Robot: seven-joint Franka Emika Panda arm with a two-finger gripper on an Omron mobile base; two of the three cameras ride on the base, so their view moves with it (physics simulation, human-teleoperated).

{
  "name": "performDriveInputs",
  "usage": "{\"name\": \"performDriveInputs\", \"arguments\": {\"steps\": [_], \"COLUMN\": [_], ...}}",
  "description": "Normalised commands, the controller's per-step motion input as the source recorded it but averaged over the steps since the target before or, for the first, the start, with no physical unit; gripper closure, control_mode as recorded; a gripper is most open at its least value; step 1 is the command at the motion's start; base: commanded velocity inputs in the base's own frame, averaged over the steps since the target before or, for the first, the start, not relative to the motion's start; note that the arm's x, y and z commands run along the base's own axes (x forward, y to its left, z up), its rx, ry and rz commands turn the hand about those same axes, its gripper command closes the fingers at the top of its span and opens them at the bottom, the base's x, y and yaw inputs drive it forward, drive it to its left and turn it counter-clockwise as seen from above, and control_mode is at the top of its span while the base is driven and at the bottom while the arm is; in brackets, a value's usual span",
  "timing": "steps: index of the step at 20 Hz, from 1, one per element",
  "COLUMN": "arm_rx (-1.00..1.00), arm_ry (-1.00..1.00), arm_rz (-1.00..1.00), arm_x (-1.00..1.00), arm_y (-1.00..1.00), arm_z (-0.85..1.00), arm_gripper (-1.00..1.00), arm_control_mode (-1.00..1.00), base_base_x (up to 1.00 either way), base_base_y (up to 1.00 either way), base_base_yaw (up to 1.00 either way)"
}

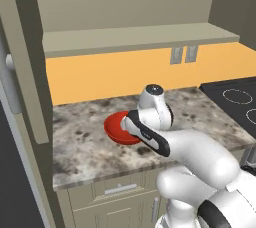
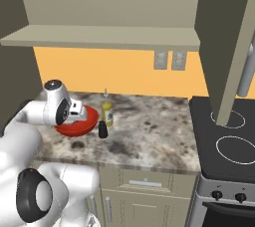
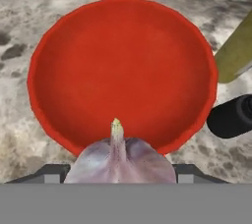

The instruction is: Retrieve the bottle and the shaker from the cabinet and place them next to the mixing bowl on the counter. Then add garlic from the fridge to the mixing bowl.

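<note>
Left base view: arm reaches over the counter [image 1: 90, 147], wrist above the red bowl [image 1: 116, 128], whose right part is hidden by the arm; the gripper itself is hidden there, so nothing on the jaws from this side. Right base view: hand sits right over the bowl [image 2: 79, 124]; bottle [image 2: 107, 111] and shaker [image 2: 103, 129] already stand on the counter [image 2: 149, 136] just beside the bowl's right rim, cabinet [image 2: 109, 37] shelf above looks bare — so the step in hand is the garlic drop, I'd judge. Hand view: garlic [image 3: 119, 161] clamped between the two finger tips of the gripper [image 3: 119, 173], stem pointing toward the bowl [image 3: 123, 66], bulb over the near rim rather than the middle; shaker [image 3: 231, 116] and bottle [image 3: 236, 53] at the right edge. To do it well: nudge the hand forward so the bulb is over the bowl's centre, come down a little, then part the jaws — released here it could clip the rim and roll onto the counter. Keep clear of the shaker, which stands closest.
</note>
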Motion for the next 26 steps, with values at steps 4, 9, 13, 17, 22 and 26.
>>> {"name": "performDriveInputs", "arguments": {"steps": [4,9,13,17,22,26], "arm_rx": [0.0,0.0,-0.01,-0.01,-0.01,-0.02], "arm_ry": [0.0,0.0,0.0,0.0,0.0,0.0], "arm_rz": [0.0,0.0,0.0,0.0,0.0,0.0], "arm_x": [0.36,0.38,0.2,0.07,0.0,0.02], "arm_y": [0.0,0.05,0.18,0.28,0.04,0.0], "arm_z": [-0.03,0.01,0.0,0.0,0.0,-0.13], "arm_gripper": [1.0,1.0,1.0,1.0,1.0,1.0], "arm_control_mode": [-1.0,-1.0,-1.0,-1.0,-1.0,-1.0], "base_base_x": [0.0,0.0,0.0,0.0,0.0,0.0], "base_base_y": [0.0,0.0,0.0,0.0,0.0,0.0], "base_base_yaw": [0.0,0.0,0.0,0.0,0.0,0.0]}}
